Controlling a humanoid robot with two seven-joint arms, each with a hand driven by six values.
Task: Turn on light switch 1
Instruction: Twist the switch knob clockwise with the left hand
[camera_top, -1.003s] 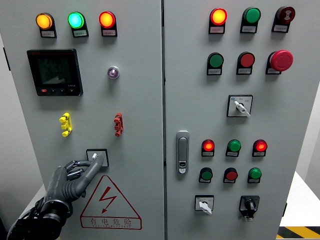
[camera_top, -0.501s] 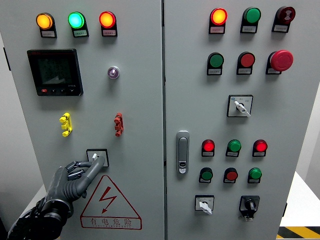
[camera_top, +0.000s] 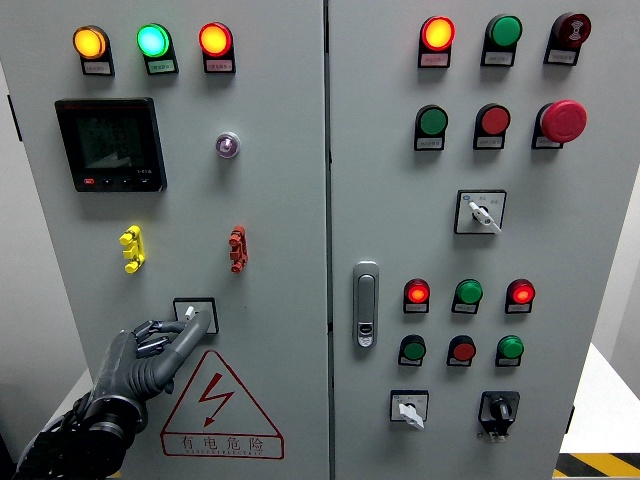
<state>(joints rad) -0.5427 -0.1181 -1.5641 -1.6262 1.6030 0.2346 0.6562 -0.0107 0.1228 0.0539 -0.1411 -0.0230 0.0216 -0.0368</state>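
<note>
Cabinet: I face one grey control cabinet (camera_top: 280, 200) with two door panels, and everything I name sits on it, so I keep my arm square to the left door.
Left hand: my left hand (camera_top: 150, 352) comes up from the lower left, fingers curled in, thumb (camera_top: 190, 330) stretched out with its tip at the switch; it grips nothing.
Right hand: out of view, and I judge it is not needed.
Light switch 1: I take it to be the small square-plated switch (camera_top: 194, 312) low on the left door, just above the warning triangle (camera_top: 220, 402) and below the red toggle (camera_top: 237, 249).
Step in hand: I judge I am at the point of working the little lever, so the push should run along its throw, steady and short, with the thumb tip kept on the lever and off the plate.
Care: I cannot tell from here which way the lever stands, so I would watch for it to click over, not for a lamp.
Counts, right door: twelve round lamps or buttons, three rotary selectors, one door handle (camera_top: 366, 303).
Counts, left door: three lit lamps at the top, namely orange, green and red; one black meter (camera_top: 110, 144); one small silver button (camera_top: 227, 145); one yellow toggle (camera_top: 131, 249), one red toggle, one square switch, one warning triangle.
</note>
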